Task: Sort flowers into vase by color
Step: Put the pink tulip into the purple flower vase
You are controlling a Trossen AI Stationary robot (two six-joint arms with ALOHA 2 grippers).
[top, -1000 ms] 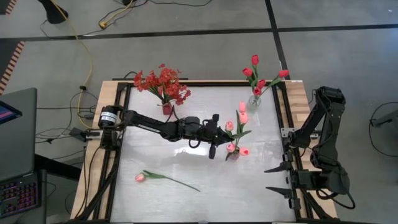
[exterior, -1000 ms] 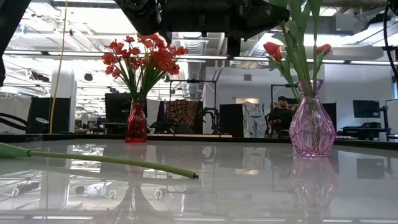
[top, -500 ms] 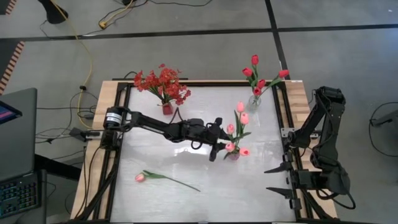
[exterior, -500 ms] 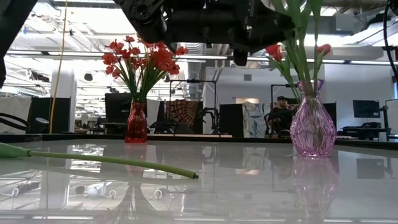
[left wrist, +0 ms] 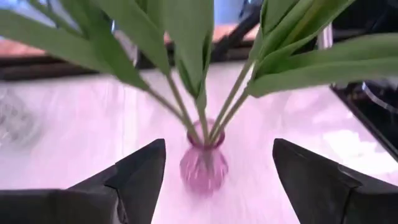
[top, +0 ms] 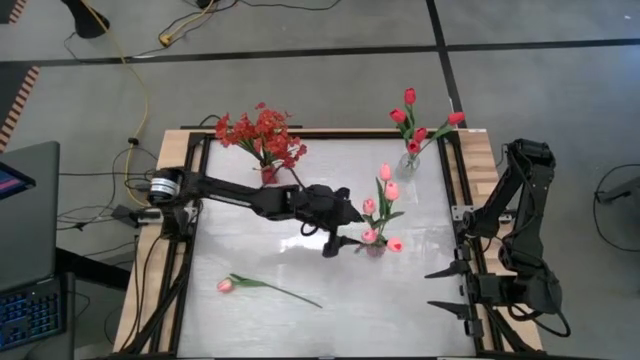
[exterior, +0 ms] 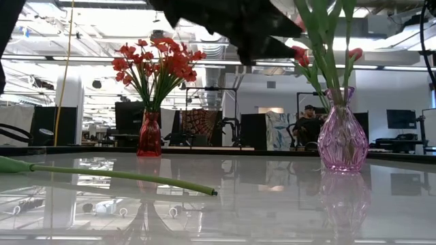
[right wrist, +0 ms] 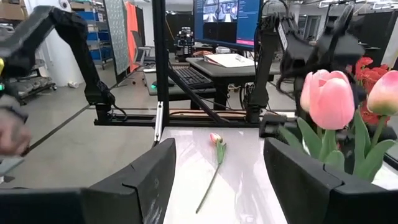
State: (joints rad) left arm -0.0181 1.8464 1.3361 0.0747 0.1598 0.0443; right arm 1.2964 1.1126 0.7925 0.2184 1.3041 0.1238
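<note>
A pink vase with pink tulips stands mid-table. My left gripper hovers just left of it, open, with the vase and its green stems showing between the fingers, untouched. Bushy red sprays stand in a red vase at the far left. Red tulips stand in a clear vase at the far right. One pink tulip lies flat on the table at the near left, its stem pointing right. My right gripper waits open at the near right.
Black rails frame the white tabletop. Room lies between the lying tulip and the pink vase, and along the near edge. Beyond the table the low view shows an office with desks, screens and a seated person.
My left gripper has opened beside the pink vase and drawn back a little toward the table's left edge. The pink tulips stay standing in the pink vase. The tulip on the table has not moved.
</note>
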